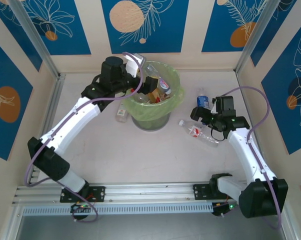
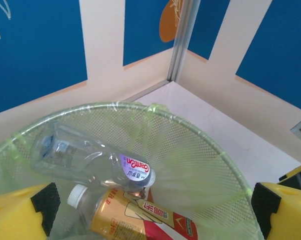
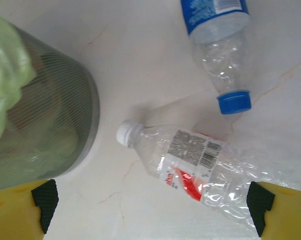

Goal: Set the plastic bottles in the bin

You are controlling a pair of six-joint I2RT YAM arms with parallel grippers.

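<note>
The bin (image 1: 153, 117) is a grey mesh wastebasket with a lime-green liner, standing mid-table. Inside it lie a clear bottle (image 2: 90, 160) and an amber bottle with a red-gold label (image 2: 135, 217). My left gripper (image 1: 148, 85) hovers over the bin's mouth, open (image 2: 153, 212), holding nothing. On the table right of the bin lies a clear bottle with a white cap and red-white label (image 3: 190, 165) (image 1: 198, 132). A blue-capped, blue-labelled bottle (image 3: 218, 45) (image 1: 203, 100) lies beyond it. My right gripper (image 1: 203, 118) hangs open (image 3: 153, 210) above the white-capped bottle.
A small bottle (image 1: 121, 114) lies on the table against the bin's left side. The bin's grey wall (image 3: 55, 125) stands close to the left of the right gripper. Blue-and-cream walls enclose the table on three sides.
</note>
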